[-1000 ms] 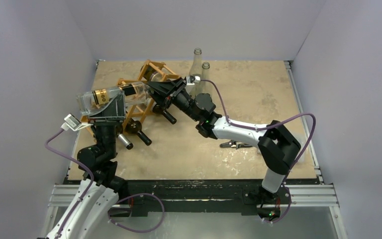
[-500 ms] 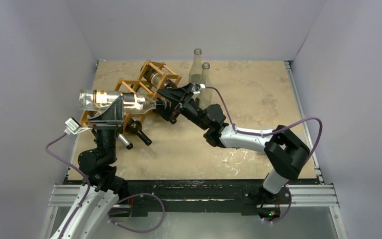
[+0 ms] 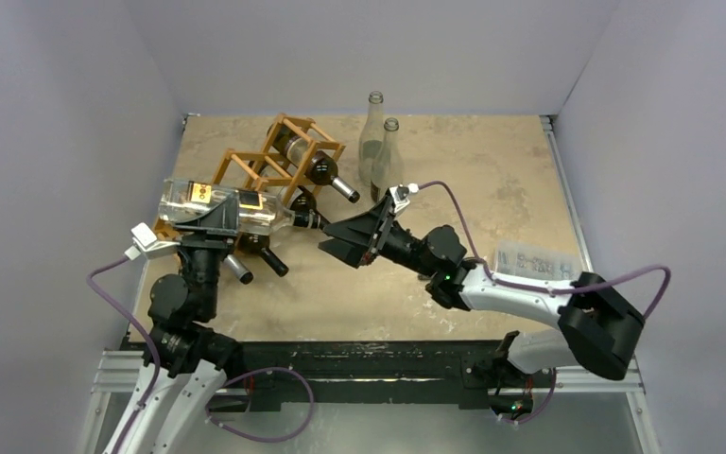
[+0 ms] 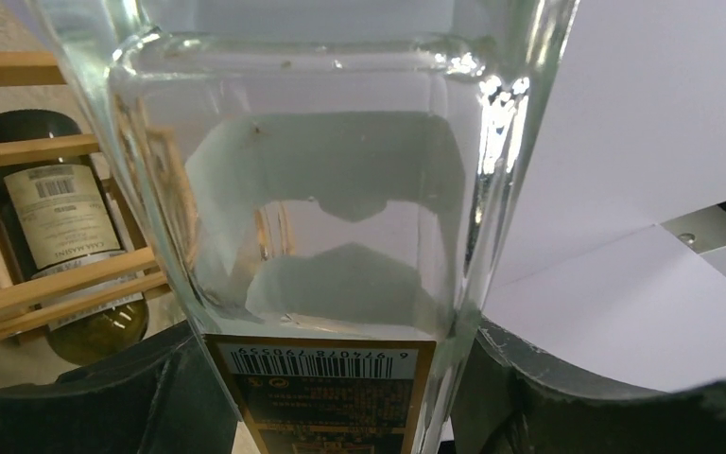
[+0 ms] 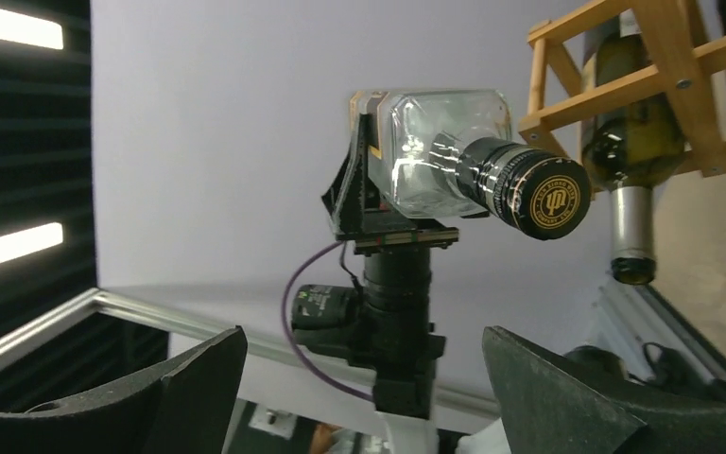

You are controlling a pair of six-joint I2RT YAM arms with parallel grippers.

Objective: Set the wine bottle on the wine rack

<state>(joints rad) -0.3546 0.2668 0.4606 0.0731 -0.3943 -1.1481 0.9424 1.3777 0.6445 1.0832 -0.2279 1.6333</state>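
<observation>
One wine rack (image 3: 263, 168) at 10 o'clock, I count at least three dark bottles (image 3: 314, 168) in it, two clear bottles (image 3: 375, 132) at 12, left gripper (image 3: 216, 219) clamping wine bottle (image 3: 250, 206), right gripper (image 3: 348, 241) wide.

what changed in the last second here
The right gripper let go of the neck of the clear bottle, opened and drew back toward the near right. The left gripper still clamps the bottle, whose neck swung nearer. The wine rack and the two empty bottles to the right of it stayed put.

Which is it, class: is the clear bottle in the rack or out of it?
Out. The left claw holds the bottle on its side in the air, beside the rack, with no bars around it.
</observation>
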